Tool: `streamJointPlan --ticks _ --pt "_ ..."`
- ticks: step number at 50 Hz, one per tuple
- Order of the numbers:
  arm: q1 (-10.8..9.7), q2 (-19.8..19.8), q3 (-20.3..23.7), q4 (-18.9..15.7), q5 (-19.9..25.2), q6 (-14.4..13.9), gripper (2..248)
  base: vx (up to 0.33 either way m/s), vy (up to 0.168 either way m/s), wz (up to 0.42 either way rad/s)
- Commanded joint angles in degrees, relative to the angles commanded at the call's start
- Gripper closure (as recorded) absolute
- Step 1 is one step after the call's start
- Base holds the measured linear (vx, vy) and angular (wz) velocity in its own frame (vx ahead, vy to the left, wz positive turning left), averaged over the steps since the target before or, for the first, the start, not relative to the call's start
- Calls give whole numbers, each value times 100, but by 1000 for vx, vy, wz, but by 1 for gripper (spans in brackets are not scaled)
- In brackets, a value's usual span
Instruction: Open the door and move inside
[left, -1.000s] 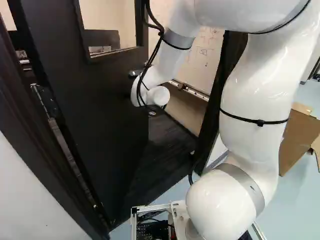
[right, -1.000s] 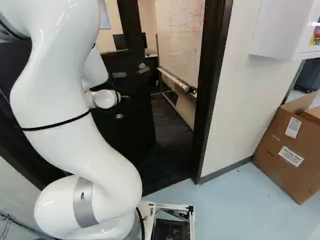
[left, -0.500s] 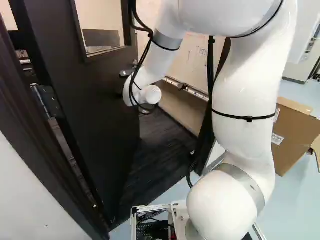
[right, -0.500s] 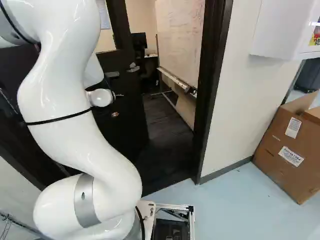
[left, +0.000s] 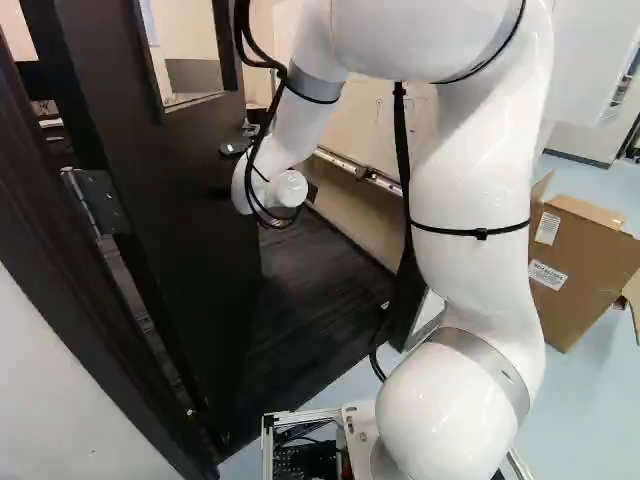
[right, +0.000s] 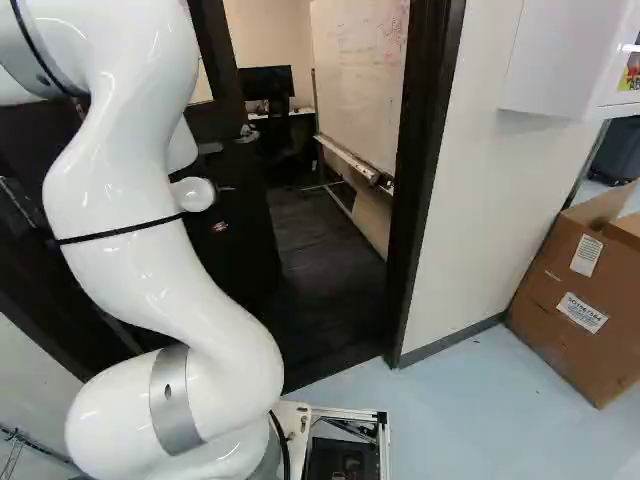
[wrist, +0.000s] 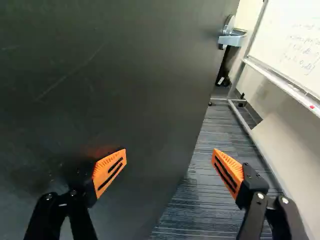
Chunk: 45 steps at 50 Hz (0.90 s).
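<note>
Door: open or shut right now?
Open. In the right base view the door stands swung away from its frame, with the room's dark floor and whiteboard showing through the doorway.

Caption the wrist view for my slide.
Open gripper at a dark door standing ajar, its silver handle ahead, a whiteboard beyond.

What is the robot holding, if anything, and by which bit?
Nothing. Its jaws stand wide apart, and the door handle is farther ahead, not between them.
</note>
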Motion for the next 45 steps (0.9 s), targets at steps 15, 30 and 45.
streamJointPlan --ticks 15,30,45 --pt "184 -227 -280 -236 0 0 3 0 0 0" --pt "360 -464 -577 -484 0 0 3 0 0 0" --pt "523 -707 -886 -749 0 0 3 0 0 0"
